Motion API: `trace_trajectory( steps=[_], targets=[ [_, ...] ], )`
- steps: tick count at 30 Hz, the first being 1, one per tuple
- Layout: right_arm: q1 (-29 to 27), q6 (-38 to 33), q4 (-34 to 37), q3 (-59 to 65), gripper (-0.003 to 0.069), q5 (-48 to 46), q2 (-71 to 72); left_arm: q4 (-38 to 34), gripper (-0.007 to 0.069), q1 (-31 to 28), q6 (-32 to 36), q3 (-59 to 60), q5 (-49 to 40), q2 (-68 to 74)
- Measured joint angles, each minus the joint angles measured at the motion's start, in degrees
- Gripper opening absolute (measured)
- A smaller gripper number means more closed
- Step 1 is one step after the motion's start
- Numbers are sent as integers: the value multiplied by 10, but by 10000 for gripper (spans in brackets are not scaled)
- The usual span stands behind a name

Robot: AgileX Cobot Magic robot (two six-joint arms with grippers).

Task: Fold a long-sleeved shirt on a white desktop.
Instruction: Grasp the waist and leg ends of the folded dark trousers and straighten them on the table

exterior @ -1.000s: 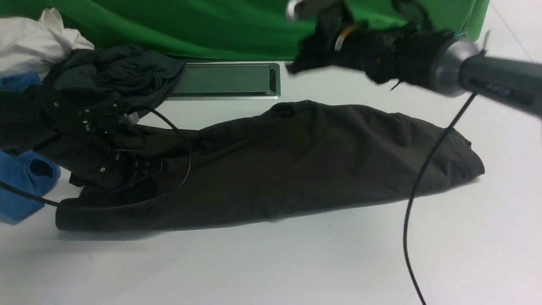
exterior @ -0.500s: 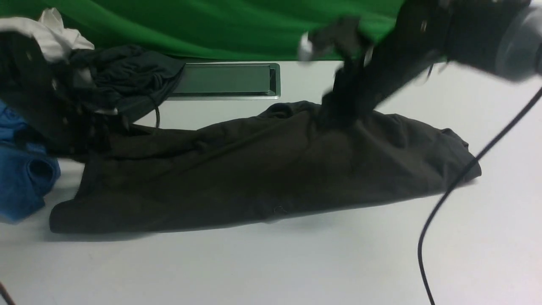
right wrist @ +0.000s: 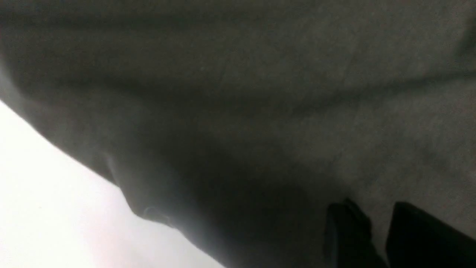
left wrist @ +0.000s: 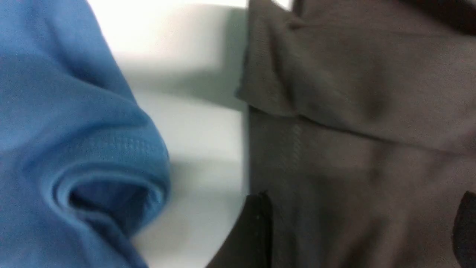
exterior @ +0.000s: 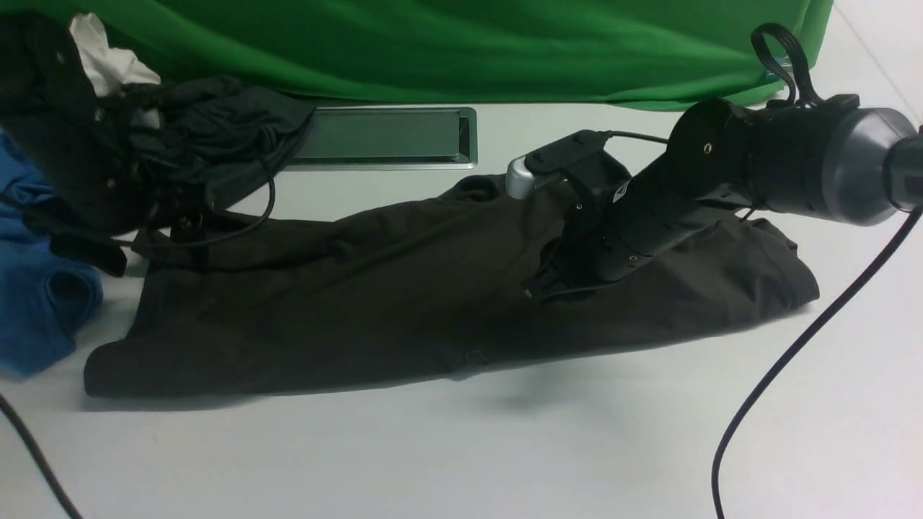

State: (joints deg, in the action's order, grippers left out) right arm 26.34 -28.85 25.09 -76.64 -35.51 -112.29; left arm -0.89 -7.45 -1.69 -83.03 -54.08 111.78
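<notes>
1. The long-sleeved shirt lies as a long folded band across the middle of the white desktop. Its left end is just beside the blue garment.
2. Left gripper: a second ago it was clamped down on the shirt's left end. It has since let go and drawn back toward the heap of clothes. Its wrist view shows the fingers spread wide, with the cloth lying flat and free beneath them.
3. The released end has settled flat (no spring-back visible), so this fold appears to be placed.
4. Right gripper: a second ago it was high over the far side of the desktop. It is now down on the shirt, right of middle.
5. The right gripper's fingers stand close together with a slim gap. The wrist view is dark and blurred, so I cannot tell whether cloth is pinched between them.
6. Judgement: the left arm is still working while the right stays still on the shirt, and the next move probably starts at the shirt's left end, with the left gripper. If it lifts only the top layer, the layers beneath could bunch.
</notes>
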Motion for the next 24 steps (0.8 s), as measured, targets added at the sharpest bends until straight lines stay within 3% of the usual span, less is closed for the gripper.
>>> trace_trajectory(
  steps=[7,13,17,24],
  targets=[
    [0,-2,1,0,171,4,0,-40,633,-19,-4,0,96,25],
    [0,-2,1,0,183,8,0,-198,522,-61,57,0,119,61],
    [0,-2,1,0,190,10,0,-294,340,-96,121,-1,105,68],
    [0,-2,2,0,200,10,0,-330,70,-112,129,-1,106,59]
  ],
)
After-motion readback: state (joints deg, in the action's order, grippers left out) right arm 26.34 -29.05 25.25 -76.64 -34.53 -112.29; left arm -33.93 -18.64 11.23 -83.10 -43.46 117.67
